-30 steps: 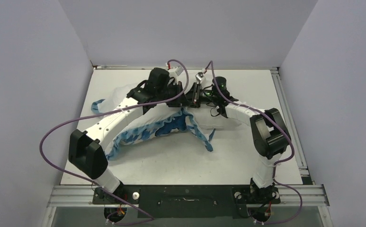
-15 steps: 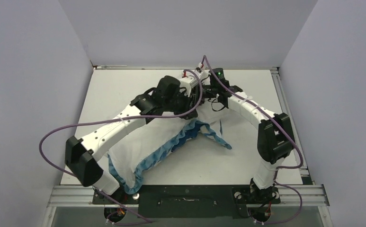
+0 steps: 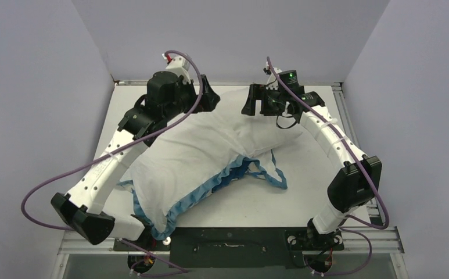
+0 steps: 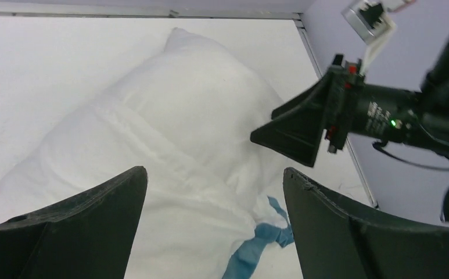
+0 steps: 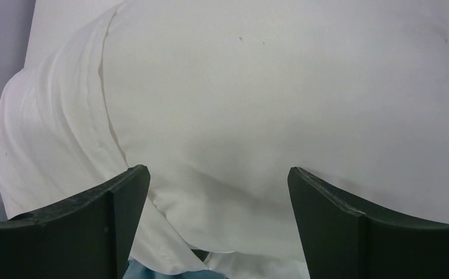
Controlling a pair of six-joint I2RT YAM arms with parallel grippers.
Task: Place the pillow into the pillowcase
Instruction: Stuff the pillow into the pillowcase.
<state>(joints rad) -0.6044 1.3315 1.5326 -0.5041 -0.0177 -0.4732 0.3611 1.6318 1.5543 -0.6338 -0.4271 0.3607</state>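
The plump white pillow (image 3: pixel 258 131) lies slantwise across the table, its far right end bare (image 4: pixel 201 81). The pillowcase (image 3: pixel 175 170) covers its near left part with the white face out. The case's blue ruffled edge (image 3: pixel 205 190) runs along the near side and shows in the left wrist view (image 4: pixel 255 247). My left gripper (image 3: pixel 210 97) hangs open above the pillow's far end, nothing between its fingers (image 4: pixel 213 197). My right gripper (image 3: pixel 251 102) faces it a little to the right, also open and empty (image 5: pixel 219 186), over white cloth. It appears in the left wrist view too (image 4: pixel 294 131).
The white table (image 3: pixel 309 195) is boxed in by grey walls at the left, back and right. A metal rail (image 3: pixel 352 136) runs along the right edge. Purple cables (image 3: pixel 42 192) loop off both arms. A loose ruffled flap (image 3: pixel 274 174) lies beside the pillow's near right side.
Both grippers opened and let go of the cloth, then rose and moved apart toward the back. The pillow and pillowcase dropped and now lie plump and bunched on the table.
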